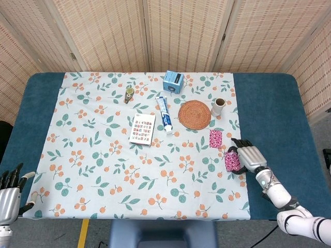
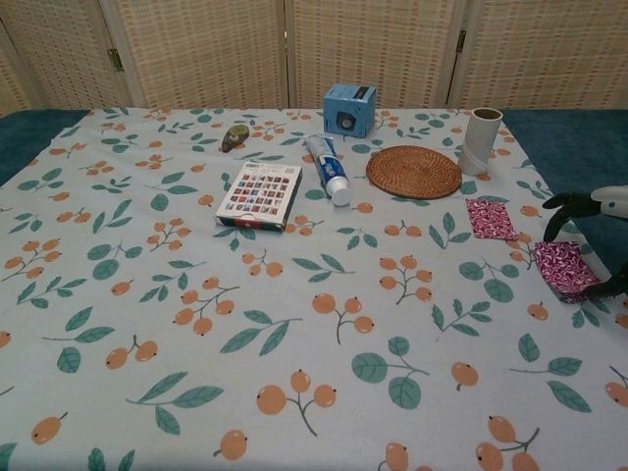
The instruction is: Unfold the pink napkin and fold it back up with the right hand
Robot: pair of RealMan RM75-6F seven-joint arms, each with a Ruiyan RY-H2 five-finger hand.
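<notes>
The right hand [image 1: 250,157] held the pink napkin [image 1: 231,160] at its patterned edge, fingers curled over its far side — best, I judged, to lift that edge slowly and peel one layer open — while the left hand [image 1: 9,197] idled empty, fingers spread.

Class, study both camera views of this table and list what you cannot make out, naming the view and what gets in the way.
- Right hand, chest view: cut off by the frame's right edge.
- Pink napkin, head view: its right side is hidden under the right hand.
- Left hand, head view: cut off at the bottom left corner; absent from chest view.
- Toothpaste tube, both views: print too small to read.
</notes>
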